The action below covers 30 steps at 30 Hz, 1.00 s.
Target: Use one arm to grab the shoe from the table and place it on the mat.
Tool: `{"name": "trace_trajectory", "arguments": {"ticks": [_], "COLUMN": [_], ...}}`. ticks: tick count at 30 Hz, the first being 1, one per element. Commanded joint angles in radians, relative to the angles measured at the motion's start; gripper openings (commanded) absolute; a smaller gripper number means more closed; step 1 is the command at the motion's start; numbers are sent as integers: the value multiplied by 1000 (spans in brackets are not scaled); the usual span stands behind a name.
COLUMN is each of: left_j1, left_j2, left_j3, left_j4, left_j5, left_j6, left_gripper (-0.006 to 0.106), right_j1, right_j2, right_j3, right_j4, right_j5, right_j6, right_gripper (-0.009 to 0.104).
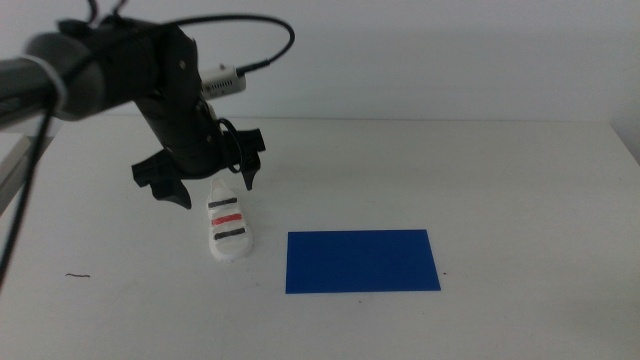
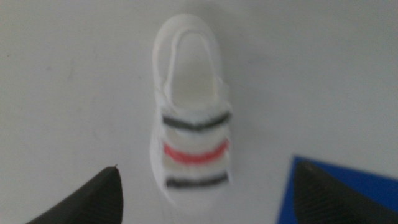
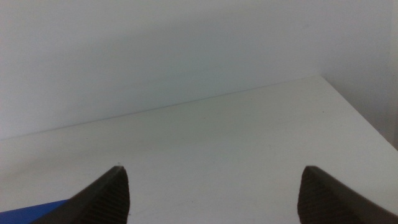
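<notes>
**Operator:** Status of the left gripper (image 1: pixel 208 185)?

**Technician:** Jaws spread wide, nothing held. It hangs above the shoe (image 1: pixel 229 227), over the heel end. In the left wrist view the shoe (image 2: pixel 191 121) lies between the two jaw tips on the desk (image 1: pixel 450 170), with clear margin on each side.

**Operator:** Where is the mat (image 1: pixel 361 261) from there?

**Technician:** Just beyond one jaw, on the shoe's far side, near but apart from it.

**Operator:** Recommended approach?

**Technician:** Descend straight down, keeping the shoe centred. Close across the white sole walls at the strapped midsection (the open heel wall looks soft and may fold). Stop before the tips press the desk. Lift only when the grip feels firm.

**Operator:** Right gripper (image 3: pixel 211 186)?

**Technician:** Waiting, jaws apart, empty, out of the middle view.
</notes>
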Motion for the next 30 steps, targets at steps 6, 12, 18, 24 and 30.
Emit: {"name": "trace_trajectory", "arguments": {"ticks": [6,12,18,24,30], "left_j1": [-2,-2,-2,-4,-97], "left_j2": [72,157,204,141,109], "left_j3": [-15,-15,-15,-15,-126], "left_j4": [64,83,65,57,52], "left_j5": [-63,-160,-157,-138,9], "left_j6": [-26,-37,-35,-40,-58], "left_gripper": [94,94,87,36,-2], "right_j1": [0,0,0,0,0], "right_j2": [-5,-5,-5,-5,-5], "right_j3": [2,2,2,2,2], "right_j4": [-6,-6,-6,-6,-6], "right_j5": [-10,-10,-10,-10,-10], "right_j6": [-4,-4,-4,-4,-4], "right_gripper": [79,79,79,79,79]}}
